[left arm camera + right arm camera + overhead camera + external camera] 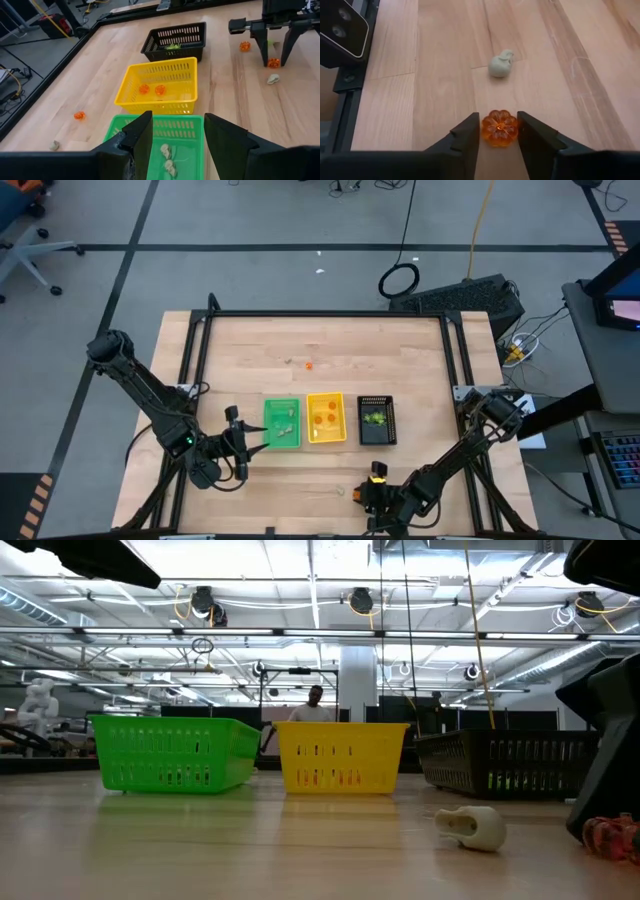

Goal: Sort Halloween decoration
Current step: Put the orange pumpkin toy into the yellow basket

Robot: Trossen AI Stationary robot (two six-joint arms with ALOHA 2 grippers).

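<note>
My right gripper (498,134) is down at the table's near edge (375,485), open, one finger on each side of an orange pumpkin trinket (499,128) that lies on the wood. A pale skull trinket (500,65) lies just beyond it (475,825). My left gripper (177,135) is open and holds nothing; it hovers by the green tray's (282,423) left side. The green tray holds pale trinkets (167,160), the yellow tray (326,418) orange ones (152,89), and the black tray (376,420) yellow-green ones (173,46). My right gripper's fingers (470,132) come from above and stand close on both sides of the orange pumpkin trinket (273,63), which rests on the table. I cannot tell whether they touch it.
Loose on the wood are an orange trinket (308,365) and a pale one (54,145) toward the far side, plus another orange one (244,46) near my right gripper. A black frame (330,313) edges the table. A person stands in the room behind (314,705).
</note>
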